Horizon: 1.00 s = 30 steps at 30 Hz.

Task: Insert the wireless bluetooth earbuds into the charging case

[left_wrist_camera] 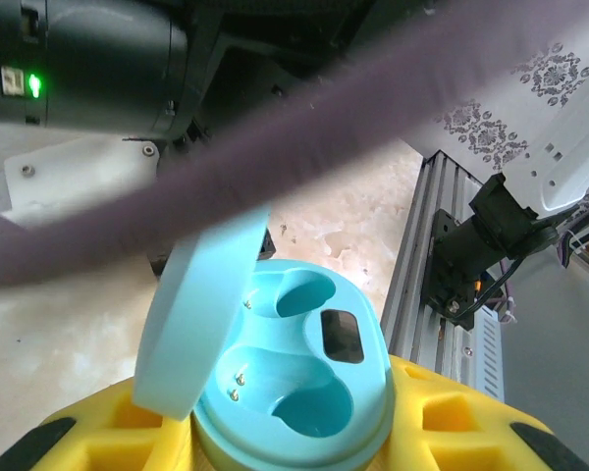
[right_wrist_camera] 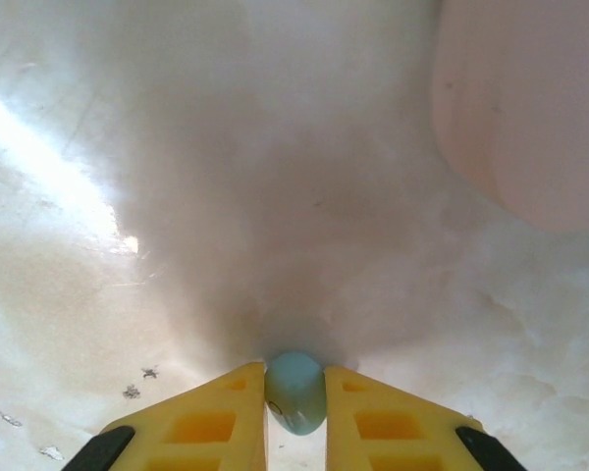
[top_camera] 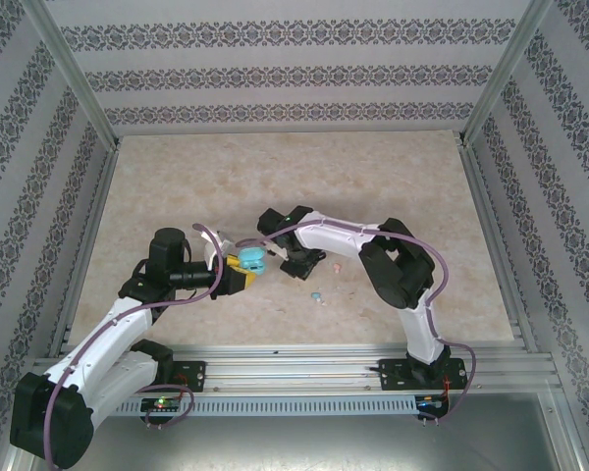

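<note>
— Where is the bud?
— My right end effector (right_wrist_camera: 294, 381) is clenched on a small rounded light blue plastic earbud (right_wrist_camera: 294, 396), down by the pale marbled bench (right_wrist_camera: 177, 216).
— And the case?
— My left end effector (left_wrist_camera: 290, 437) grips the oval light blue plastic charging case (left_wrist_camera: 299, 388), just left of the right one, its lid (left_wrist_camera: 191, 324) open and both wells showing.

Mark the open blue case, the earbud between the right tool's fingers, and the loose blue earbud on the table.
open blue case (left_wrist_camera: 280, 343), left wrist view, tray between its wells.
pinched earbud (right_wrist_camera: 295, 388), right wrist view, rounded top.
loose blue earbud (top_camera: 317, 294), top view, its middle.
</note>
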Available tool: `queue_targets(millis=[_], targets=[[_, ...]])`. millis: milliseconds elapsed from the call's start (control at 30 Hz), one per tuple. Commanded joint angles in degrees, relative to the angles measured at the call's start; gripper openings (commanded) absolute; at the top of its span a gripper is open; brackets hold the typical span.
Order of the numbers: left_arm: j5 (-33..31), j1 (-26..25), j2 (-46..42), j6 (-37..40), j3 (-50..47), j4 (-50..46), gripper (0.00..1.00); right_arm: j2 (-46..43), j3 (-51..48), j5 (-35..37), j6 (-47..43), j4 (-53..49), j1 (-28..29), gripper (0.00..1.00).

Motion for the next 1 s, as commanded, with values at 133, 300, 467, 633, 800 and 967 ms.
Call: queue_targets(millis=[133, 300, 467, 633, 800, 967], targets=[[1.9, 0.9, -0.3, -1.5, -0.5, 4.2, 0.00, -7.8, -5.1, -8.8, 8.5, 4.1, -4.2, 0.16], [2.7, 0.9, 0.0, -2.5, -0.5, 6.0, 0.00, -13.6, -9.7, -15.2, 15.6, 8.0, -5.9, 0.16], [4.1, 0.8, 0.5, -4.1, -1.0, 10.0, 0.00, -21.3, -14.9, -21.0, 23.7, 12.2, -6.1, 0.15], [6.0, 0.7, 1.4, -5.9, -1.9, 16.7, 0.00, -32.3, -19.3, -22.1, 34.0, 14.8, -6.0, 0.15], [5.2, -1.1, 4.5, -7.4, -1.7, 24.5, 0.00, -45.2, -24.3, -21.4, 46.9, 20.1, -5.4, 0.15], [0.6, -6.6, 8.8, -3.8, 0.2, 28.1, 0.00, -53.8, -24.9, -18.3, 53.2, 21.4, -1.1, 0.15]])
